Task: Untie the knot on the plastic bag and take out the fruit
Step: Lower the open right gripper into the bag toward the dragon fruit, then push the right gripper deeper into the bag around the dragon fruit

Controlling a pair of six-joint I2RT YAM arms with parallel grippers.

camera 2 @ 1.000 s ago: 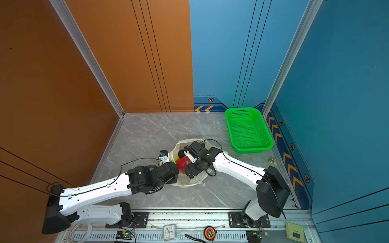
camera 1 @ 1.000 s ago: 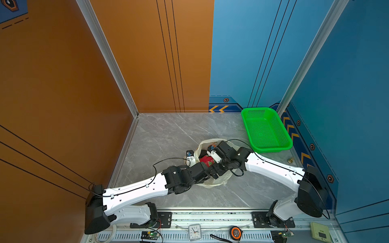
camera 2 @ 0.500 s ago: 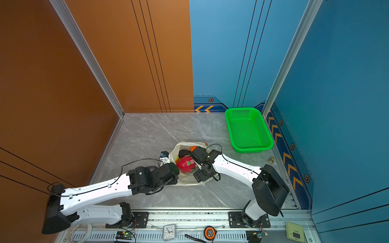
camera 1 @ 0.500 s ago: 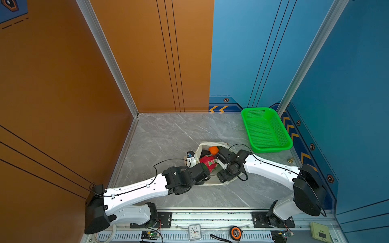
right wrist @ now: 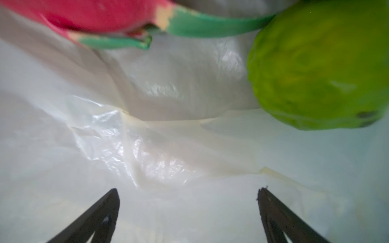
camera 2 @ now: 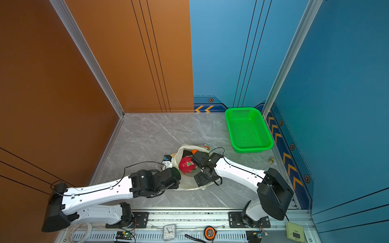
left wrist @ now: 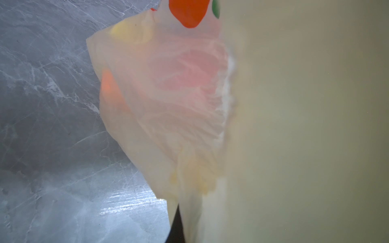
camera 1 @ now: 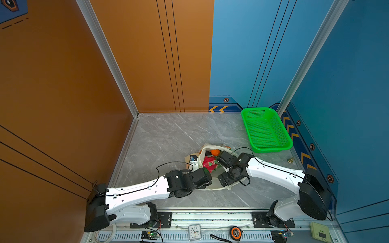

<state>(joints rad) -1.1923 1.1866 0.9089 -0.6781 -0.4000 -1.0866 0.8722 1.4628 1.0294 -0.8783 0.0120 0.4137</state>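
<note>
The cream-yellow plastic bag [camera 1: 207, 147] lies on the grey floor with its mouth wide open in both top views. Inside show a pink-red dragon fruit [camera 1: 208, 163], an orange [camera 1: 215, 152] and, in the right wrist view, a green round fruit [right wrist: 320, 69]. My left gripper [camera 1: 199, 168] is shut on the bag's near-left edge; bunched plastic [left wrist: 189, 126] fills the left wrist view. My right gripper [right wrist: 188, 189] is open inside the bag [right wrist: 168, 136], fingertips [right wrist: 114, 191] just above the plastic, short of the dragon fruit [right wrist: 94, 12]. The knot is not in view.
A green perforated basket [camera 1: 272, 149] stands at the back right, against the blue wall. A small brass object [camera 1: 290, 160] lies near the right wall. A clock [camera 1: 194, 231] and tape measure [camera 1: 235, 232] sit on the front rail.
My right gripper has dropped from above the bag's mouth down into the bag, toward the front, beside the dragon fruit. The orange now shows. The left arm has moved slightly toward the front.
</note>
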